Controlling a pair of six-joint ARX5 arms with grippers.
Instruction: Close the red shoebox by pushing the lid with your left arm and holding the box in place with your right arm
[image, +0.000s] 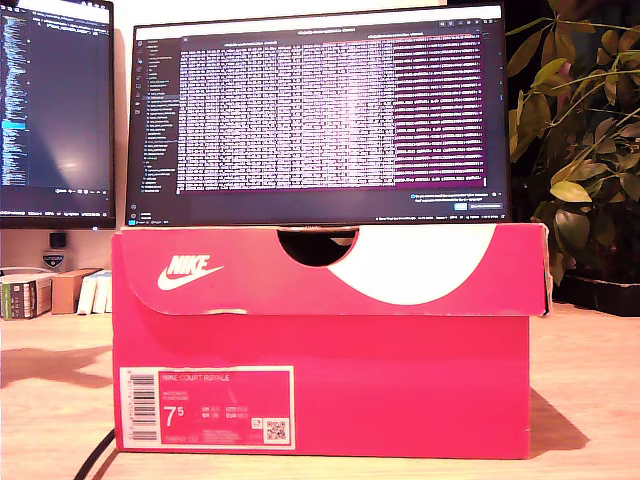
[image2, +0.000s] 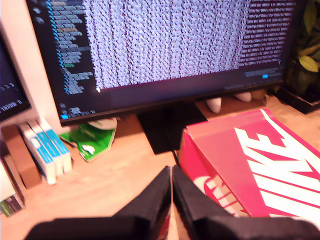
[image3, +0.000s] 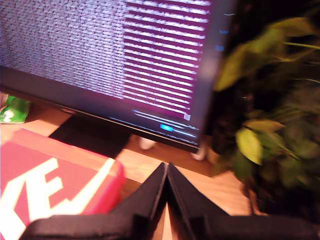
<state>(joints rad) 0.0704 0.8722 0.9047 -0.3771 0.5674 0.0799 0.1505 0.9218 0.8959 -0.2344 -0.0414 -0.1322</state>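
Note:
The red Nike shoebox stands on the wooden desk, filling the middle of the exterior view. Its lid lies down over the box, with the end at the exterior view's right flaring out slightly. Neither arm shows in the exterior view. In the first wrist view my first gripper is shut with nothing in it, hovering beside one end of the lid. In the second wrist view my second gripper is also shut and empty, just off a corner of the lid.
A large monitor stands close behind the box, with another monitor at the exterior view's left. A leafy plant is at the exterior view's right. Small books, a green packet and a black cable are nearby.

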